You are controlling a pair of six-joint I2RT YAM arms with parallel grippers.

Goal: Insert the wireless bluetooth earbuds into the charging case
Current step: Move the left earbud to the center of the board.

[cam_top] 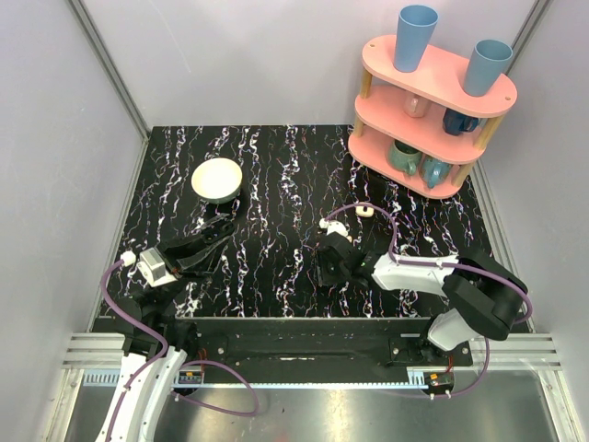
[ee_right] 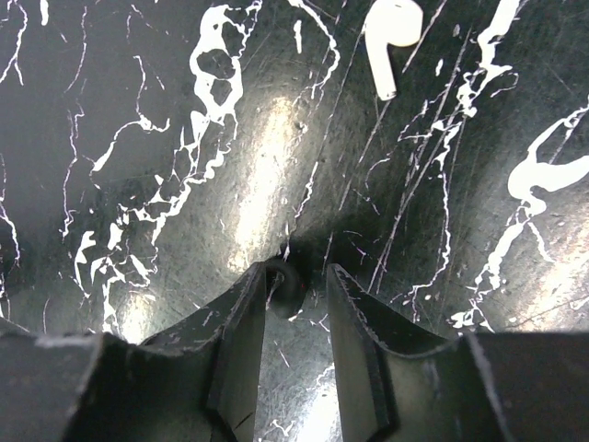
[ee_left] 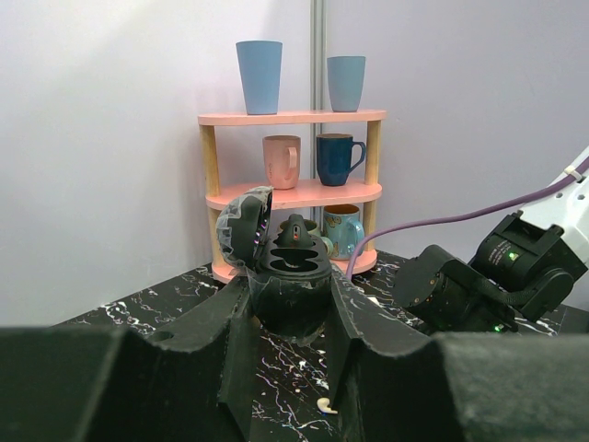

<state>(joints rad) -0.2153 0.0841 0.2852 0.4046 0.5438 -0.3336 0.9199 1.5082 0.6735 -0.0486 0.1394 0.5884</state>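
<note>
A: Left gripper (ee_left: 290, 293) clamps the charging case (ee_left: 281, 253), lid up, in the table's (cam_top: 276, 166) left half.
B: Anything seated?
A: Cannot tell. One earbud (ee_right: 391, 41) lies mid-table, just beyond the right gripper (ee_right: 296, 274), whose grip is unclear. That earbud remains to be inserted.

Looking steeply down from high at the near edge over the whole marbled surface (cam_top: 276, 184). At the left wrist, sitting low, facing across to the pink shelf (ee_left: 276, 197), sharing it with the overhead view. At the right wrist, staring straight down from close.
</note>
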